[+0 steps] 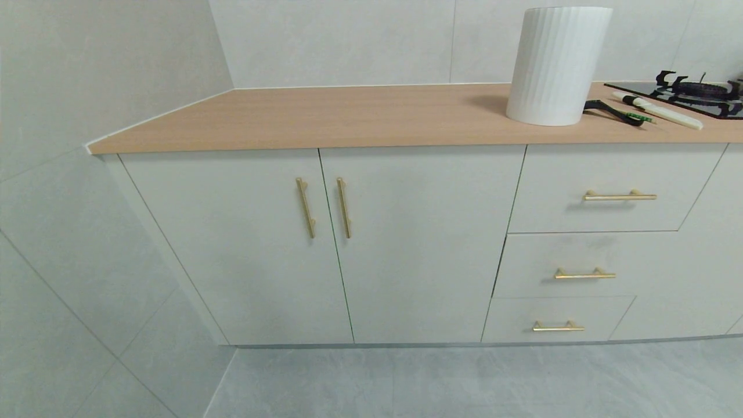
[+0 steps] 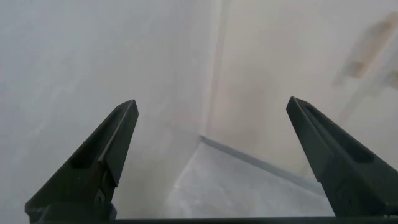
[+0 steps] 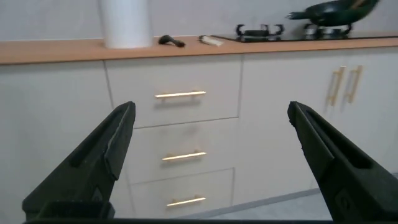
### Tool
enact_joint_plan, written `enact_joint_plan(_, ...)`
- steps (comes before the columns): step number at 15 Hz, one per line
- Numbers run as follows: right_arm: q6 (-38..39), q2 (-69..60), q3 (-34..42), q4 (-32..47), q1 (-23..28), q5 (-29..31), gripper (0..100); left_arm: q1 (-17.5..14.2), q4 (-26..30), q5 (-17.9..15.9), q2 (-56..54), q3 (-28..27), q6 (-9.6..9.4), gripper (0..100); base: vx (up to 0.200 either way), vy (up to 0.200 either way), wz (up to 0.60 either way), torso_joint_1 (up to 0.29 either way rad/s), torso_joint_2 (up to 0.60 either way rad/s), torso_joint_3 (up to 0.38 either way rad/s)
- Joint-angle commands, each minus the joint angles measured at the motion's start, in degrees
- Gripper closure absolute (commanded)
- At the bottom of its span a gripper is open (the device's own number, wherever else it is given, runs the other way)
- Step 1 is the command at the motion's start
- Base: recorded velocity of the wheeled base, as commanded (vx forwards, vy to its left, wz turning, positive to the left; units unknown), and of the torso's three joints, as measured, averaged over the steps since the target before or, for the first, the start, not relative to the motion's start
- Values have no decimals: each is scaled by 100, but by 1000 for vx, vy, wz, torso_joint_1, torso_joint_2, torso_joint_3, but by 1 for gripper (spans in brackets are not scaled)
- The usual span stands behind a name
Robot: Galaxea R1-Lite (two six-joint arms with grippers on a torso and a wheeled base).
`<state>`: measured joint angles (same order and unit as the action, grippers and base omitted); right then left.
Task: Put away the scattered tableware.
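A: Tableware [image 1: 614, 112] lies on the surface [image 1: 325, 116], well above and beyond both sets of jaws: two long-handled pieces just past the white ribbed holder [image 1: 557, 64], the pale one [image 1: 662, 112] nearer the hob [image 1: 699, 92]. Which step is this?
B: The approach, I'd judge. The left jaws are spread wide with nothing between them, facing a wall corner and floor. The right jaws gape just as wide, bare, with the drawers [image 3: 199, 78] ahead.
A: Next move?
B: Probably lift an arm to the surface and line its jaws across one handle.
A: What does one camera add?
B: The right wrist view takes in a dark pan [image 3: 333, 11]; the head view stops at the hob's near burner
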<state>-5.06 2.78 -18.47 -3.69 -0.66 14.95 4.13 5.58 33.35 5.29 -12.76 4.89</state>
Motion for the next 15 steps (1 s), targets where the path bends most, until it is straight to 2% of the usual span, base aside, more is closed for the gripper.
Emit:
enact_joint_plan(1, 14, -269, 414, -123, 92, 123, 0, -343, -5, -145, -380, 248, -208, 0, 0, 0, 0, 0, 0, 0)
enact_joint_plan(2, 14, -269, 669, -281, 92, 158, 0, -448, -31, -250, -529, 538, -445, 0, 0, 0, 0, 0, 0, 0)
enact_joint_plan(3, 5, -269, 1214, -615, 92, 140, 0, -448, -242, -136, -529, 1057, -401, 0, 0, 0, 0, 0, 0, 0)
enact_joint_plan(4, -4, -269, 1566, -879, 92, 114, 0, -448, -514, -303, -529, 1171, -410, 0, 0, 0, 0, 0, 0, 0)
enact_joint_plan(5, -13, -269, 1838, -1054, 92, 8, 0, -448, -673, -672, -529, 1224, -410, 0, 0, 0, 0, 0, 0, 0)
enact_joint_plan(6, 40, -278, 1838, -808, 92, -229, 0, -448, -708, -1340, -529, 1259, -419, 0, 0, 0, 0, 0, 0, 0)
enact_joint_plan(8, 102, -278, 1838, -246, 92, -475, 0, -448, -725, -2448, -529, 1276, -339, 0, 0, 0, 0, 0, 0, 0)
enact_joint_plan(9, 102, -269, 1838, 62, 92, -589, 0, -448, -699, -2817, -529, 1276, -357, 0, 0, 0, 0, 0, 0, 0)
enact_joint_plan(10, 154, -269, 1829, 71, 75, -704, 0, -440, -593, -3204, -529, 1276, -498, 0, 0, 0, 0, 0, 0, 0)
enact_joint_plan(12, 181, -269, 1838, 71, 66, -844, 0, -440, -567, -3204, -529, 1276, -524, 0, 0, 0, 0, 0, 0, 0)
enact_joint_plan(13, 172, -260, 1847, 299, 75, -1301, 0, -440, -567, -3204, -529, 1276, -515, 0, 0, 0, 0, 0, 0, 0)
enact_joint_plan(15, 286, -208, 1829, 369, 48, -1433, 0, -440, -567, -3212, -529, 1276, -656, 0, 0, 0, 0, 0, 0, 0)
